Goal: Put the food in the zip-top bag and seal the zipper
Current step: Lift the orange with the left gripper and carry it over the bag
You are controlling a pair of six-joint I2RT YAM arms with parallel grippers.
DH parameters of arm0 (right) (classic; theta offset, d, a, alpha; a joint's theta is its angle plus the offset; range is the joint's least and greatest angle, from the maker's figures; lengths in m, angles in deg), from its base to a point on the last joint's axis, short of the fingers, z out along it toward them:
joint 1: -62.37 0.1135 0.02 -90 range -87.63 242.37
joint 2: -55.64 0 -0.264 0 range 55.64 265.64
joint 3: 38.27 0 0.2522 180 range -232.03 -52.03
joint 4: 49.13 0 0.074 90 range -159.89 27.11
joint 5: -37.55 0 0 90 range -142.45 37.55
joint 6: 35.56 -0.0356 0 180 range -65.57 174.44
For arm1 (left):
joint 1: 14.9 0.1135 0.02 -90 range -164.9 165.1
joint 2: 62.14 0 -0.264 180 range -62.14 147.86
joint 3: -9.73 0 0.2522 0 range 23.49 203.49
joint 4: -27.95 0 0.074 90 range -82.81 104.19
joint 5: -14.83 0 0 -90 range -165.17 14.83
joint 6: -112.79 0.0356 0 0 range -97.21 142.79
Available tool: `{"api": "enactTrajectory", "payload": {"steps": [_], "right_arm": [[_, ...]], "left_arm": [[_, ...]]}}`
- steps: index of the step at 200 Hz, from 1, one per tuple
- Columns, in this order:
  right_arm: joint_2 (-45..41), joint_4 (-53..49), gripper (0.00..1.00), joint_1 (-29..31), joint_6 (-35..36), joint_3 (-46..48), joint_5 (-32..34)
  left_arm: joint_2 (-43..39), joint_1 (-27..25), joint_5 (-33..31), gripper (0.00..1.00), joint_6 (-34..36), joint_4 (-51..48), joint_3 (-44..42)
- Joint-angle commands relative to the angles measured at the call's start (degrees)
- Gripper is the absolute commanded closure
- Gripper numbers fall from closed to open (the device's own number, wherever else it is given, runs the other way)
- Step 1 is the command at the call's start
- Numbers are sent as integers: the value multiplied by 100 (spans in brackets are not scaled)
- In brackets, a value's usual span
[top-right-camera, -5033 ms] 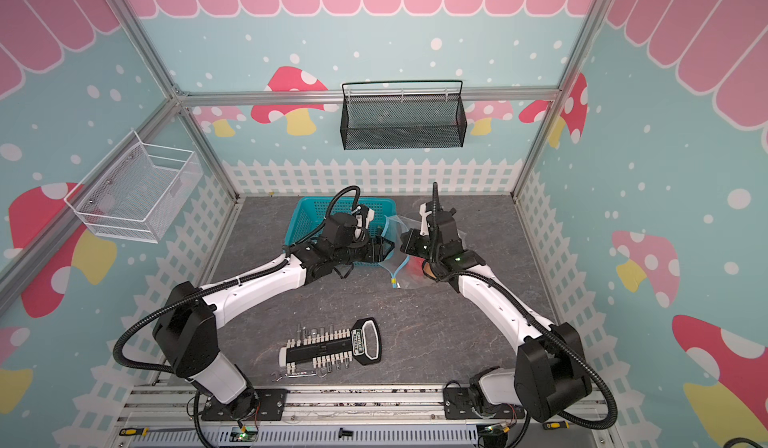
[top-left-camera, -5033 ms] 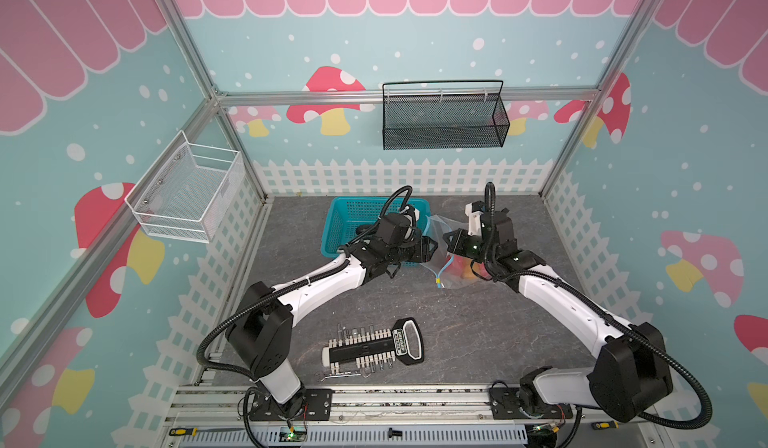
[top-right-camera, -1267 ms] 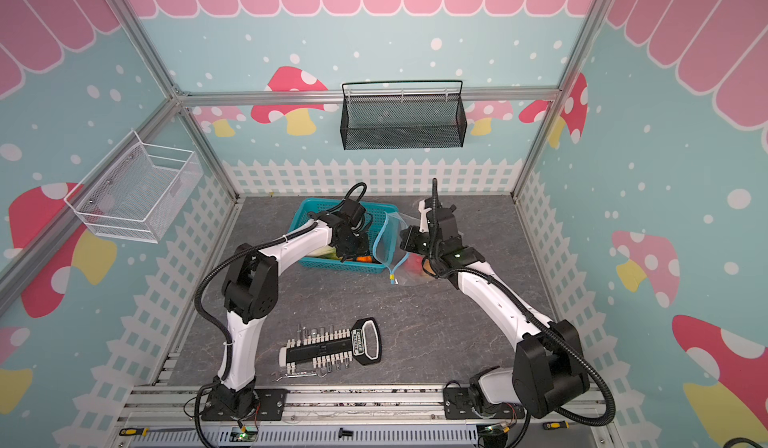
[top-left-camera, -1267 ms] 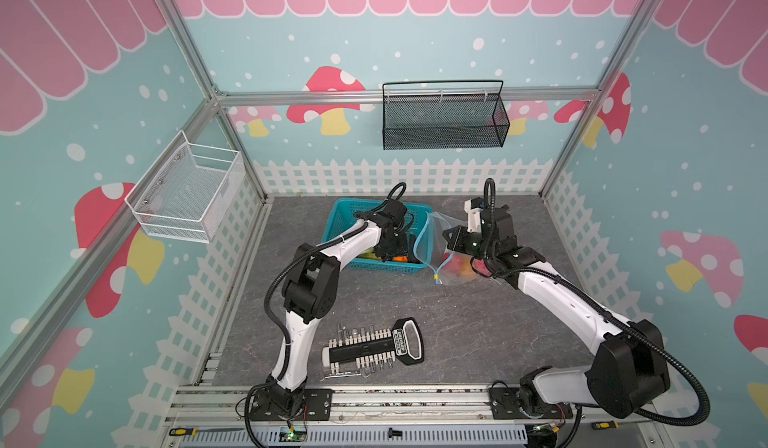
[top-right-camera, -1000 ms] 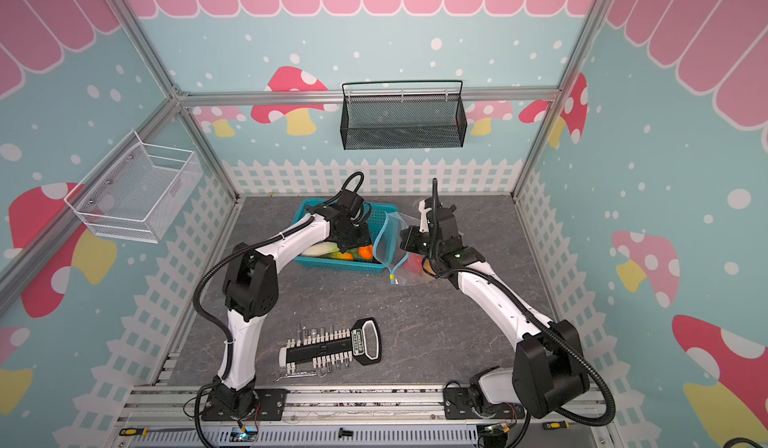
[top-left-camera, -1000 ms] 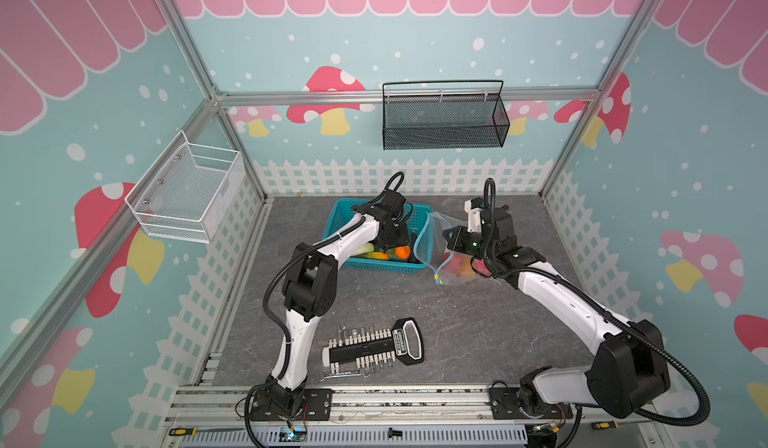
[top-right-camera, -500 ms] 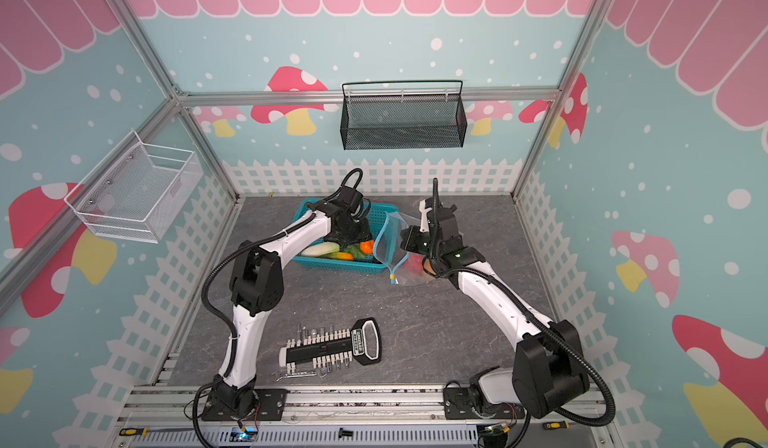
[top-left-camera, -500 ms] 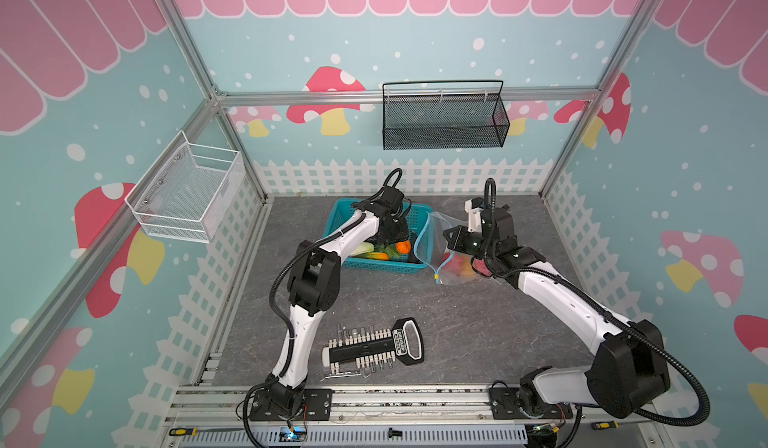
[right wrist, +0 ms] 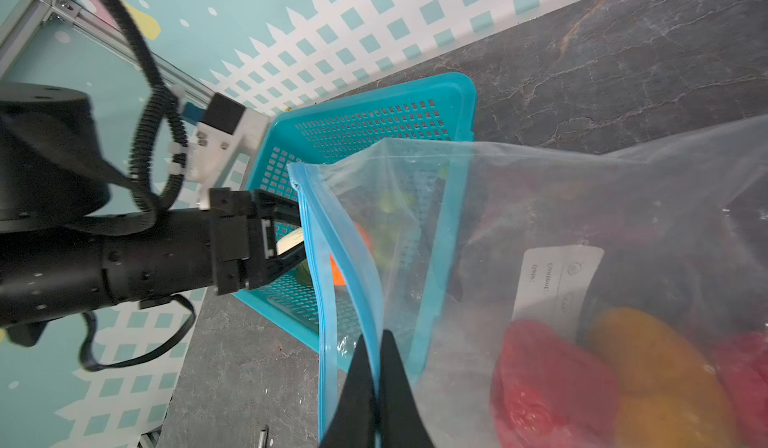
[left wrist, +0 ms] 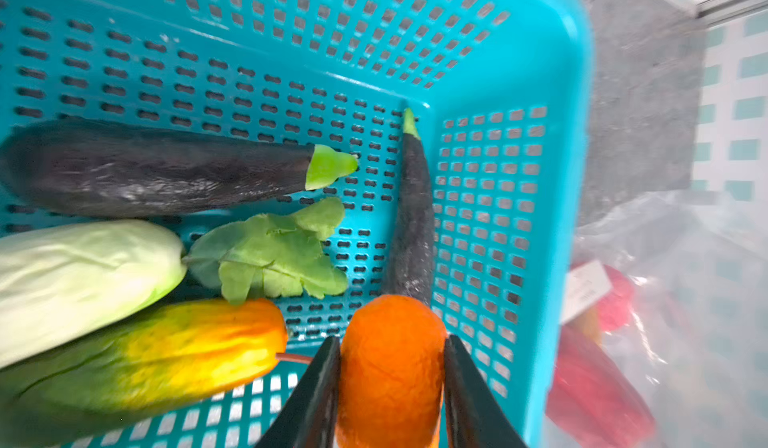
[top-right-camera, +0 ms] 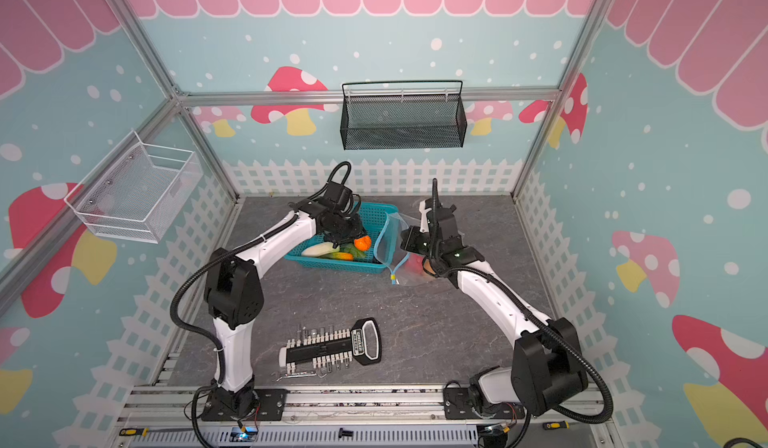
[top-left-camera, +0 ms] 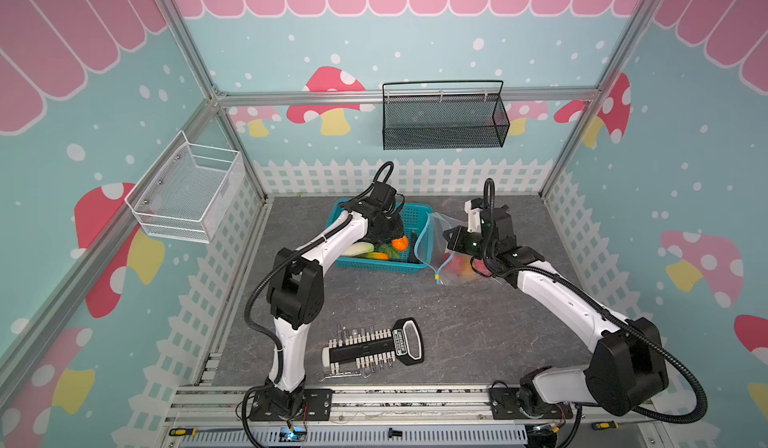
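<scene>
Partway: my left tool (left wrist: 390, 342) pinches an orange piece (left wrist: 390, 379); right tool (right wrist: 376, 337) clamps the open bag (right wrist: 540, 200) by its zipper (right wrist: 345, 250); vegetables (left wrist: 158, 167) still unbagged.

1. The bag-side wall of the teal basket (top-left-camera: 376, 265) is standing between the left gripper (left wrist: 390, 342), which is clamping an orange fruit (left wrist: 390, 375), and the zip-top bag (top-left-camera: 442, 233).
2. The bag's mouth is gaping toward the basket, its zipper (right wrist: 332, 233) pinched by the right gripper (right wrist: 376, 342).
3. Bare table (top-left-camera: 457, 321) is lying open in front.
</scene>
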Motion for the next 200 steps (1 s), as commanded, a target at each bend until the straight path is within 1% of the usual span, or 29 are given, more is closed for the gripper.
{"api": "enactTrajectory", "payload": {"steps": [1, 52, 140, 171, 200], "right_arm": [[71, 94, 100, -40, 18, -140, -4], [60, 77, 100, -40, -9, -139, 12], [88, 77, 100, -45, -62, -129, -27], [64, 77, 100, -41, -70, -140, -20], [56, 77, 100, -40, -94, -158, -54]], "left_arm": [[-308, -27, 12, 62, -127, 146, -207], [-930, -106, 116, 62, -269, 281, -603], [-1765, -453, 220, 62, -569, 552, -1090], [-1812, -590, 556, 62, -793, 682, -944], [-1898, -660, 853, 63, -1061, 1055, -992]]}}
